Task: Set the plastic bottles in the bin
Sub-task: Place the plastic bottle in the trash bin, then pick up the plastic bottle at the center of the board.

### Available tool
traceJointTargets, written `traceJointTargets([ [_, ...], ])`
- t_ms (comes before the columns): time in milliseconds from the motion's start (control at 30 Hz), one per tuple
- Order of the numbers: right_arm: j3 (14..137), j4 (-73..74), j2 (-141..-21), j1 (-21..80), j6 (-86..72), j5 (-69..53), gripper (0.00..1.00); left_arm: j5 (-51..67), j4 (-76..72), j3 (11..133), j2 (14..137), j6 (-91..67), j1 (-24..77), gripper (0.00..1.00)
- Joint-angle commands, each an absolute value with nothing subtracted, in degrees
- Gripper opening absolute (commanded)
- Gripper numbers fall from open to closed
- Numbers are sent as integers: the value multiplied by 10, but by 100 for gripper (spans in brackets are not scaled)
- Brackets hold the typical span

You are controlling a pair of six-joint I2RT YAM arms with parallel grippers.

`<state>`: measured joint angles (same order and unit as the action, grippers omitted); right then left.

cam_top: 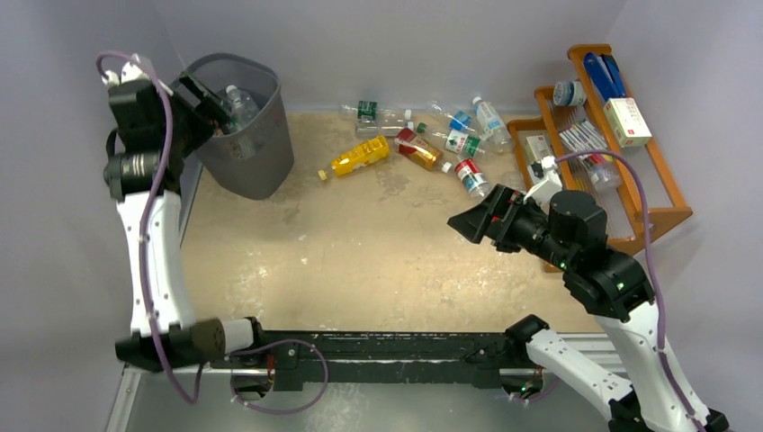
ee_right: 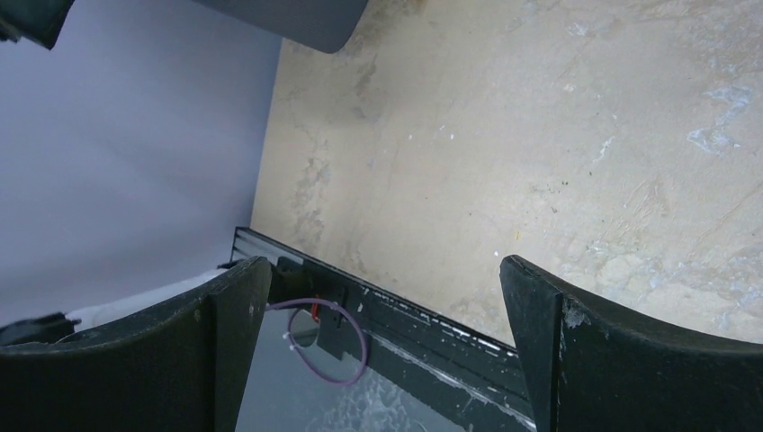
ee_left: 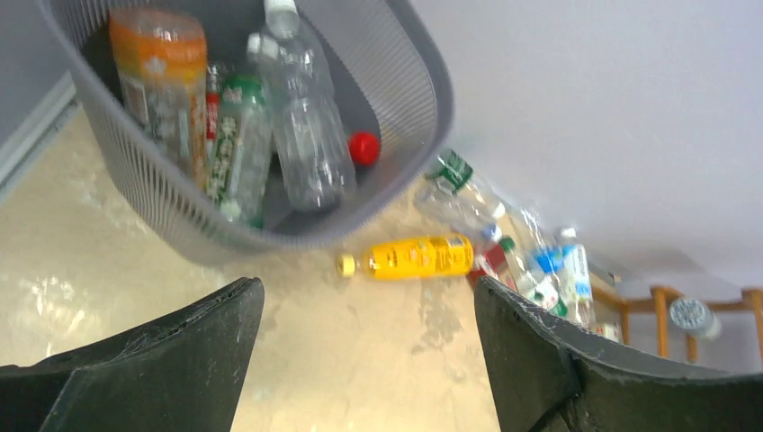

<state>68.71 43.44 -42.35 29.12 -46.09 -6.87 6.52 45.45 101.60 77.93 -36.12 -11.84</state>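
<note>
Bottles: several lay inside the bin (ee_left: pixel 396 54) at upper left of the left wrist view, including a clear one (ee_left: pixel 301 117), an orange one (ee_left: pixel 157 72) and a green-label one (ee_left: pixel 238 144). The rest sat in a loose pile (cam_top: pixel 441 139) at upper centre of the top view, with a yellow bottle (cam_top: pixel 360 156) lying apart on its left. Left gripper (ee_left: pixel 360 297) hung over the bin's left rim, jaws wide, nothing in them. Right gripper (cam_top: pixel 463 225) hovered at centre right, jaws fully apart, empty, just below a red-label bottle (cam_top: pixel 472 177). My read: drop finished, next fetch due. Lift the left arm straight up before swinging so it doesn't clip the rim. Take outliers first, yellow or red-label, and clamp across the body, not the cap. Unclear: pile count, since the clear bottles overlap. Can't tell if the yellow bit (cam_top: pixel 322 174) by the yellow bottle is a loose cap. Right wrist view showed bare table and rail, no bottles. Bin floor was mostly hidden.
</note>
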Motion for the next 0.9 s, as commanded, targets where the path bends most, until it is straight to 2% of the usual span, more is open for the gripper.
traceJointTargets([
  [0,700,464,-425,292,-430,-113,100,122,420,898,671,-379,-100,86],
  [233,648,491,-401,291,-424,-118,100,93,455,747,525,-371,-46,87],
  [467,626,469,-344,292,-450,-140,100,96,466,666,457,-392,-37,87],
  [667,573,444,-358,292,-423,-189,100,88,483,667,457,-385,-35,88],
  [867,579,415,-351,291,-395,-193,100,61,506,711,481,-373,-33,88],
])
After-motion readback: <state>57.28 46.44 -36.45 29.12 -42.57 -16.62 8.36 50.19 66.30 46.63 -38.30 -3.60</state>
